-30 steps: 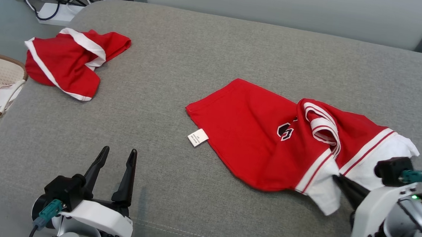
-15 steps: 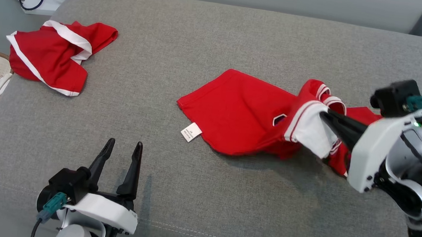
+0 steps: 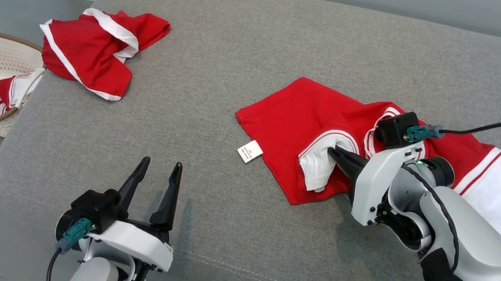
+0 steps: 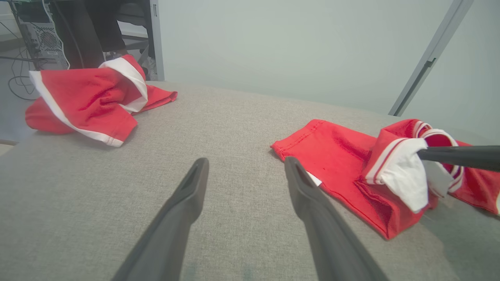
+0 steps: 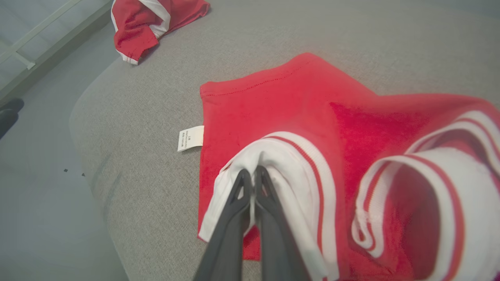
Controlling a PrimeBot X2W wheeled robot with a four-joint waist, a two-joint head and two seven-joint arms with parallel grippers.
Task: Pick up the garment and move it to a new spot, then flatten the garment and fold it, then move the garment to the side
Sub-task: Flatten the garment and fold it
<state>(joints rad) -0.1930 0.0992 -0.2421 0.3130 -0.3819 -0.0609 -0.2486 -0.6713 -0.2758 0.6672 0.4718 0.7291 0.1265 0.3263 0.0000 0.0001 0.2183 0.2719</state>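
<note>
Far left, the cream perforated basket (image 3: 2,56) sat beside the edge of the grey upholstered seat (image 3: 240,46), with red-and-white cloth inside. Next to it, a crumpled red garment with white trim (image 3: 87,60) lay on the seat, well apart from our work.

Our left end effector (image 3: 162,162) stood over bare seat, fingers spread, nothing between them.

To its right lay the task's red jersey with white striped sleeves (image 3: 288,116). Its hem edge and small white care label (image 3: 250,151) faced left. Its long axis ran left-right across the head view, with the collar and second sleeve out to the right.

Our right end effector (image 3: 333,151) sat over the jersey's near edge, fingers pressed together on the white sleeve cuff (image 3: 317,168). The cuff was draped leftward over the red body.

Key relation, as we judged it: the bunched part lay right of that pinch, along the long axis. Flattening therefore meant drawing the cuff back out, rightward or toward us. The right arm had carried the cuff leftward; the left was well clear of the hem.
</note>
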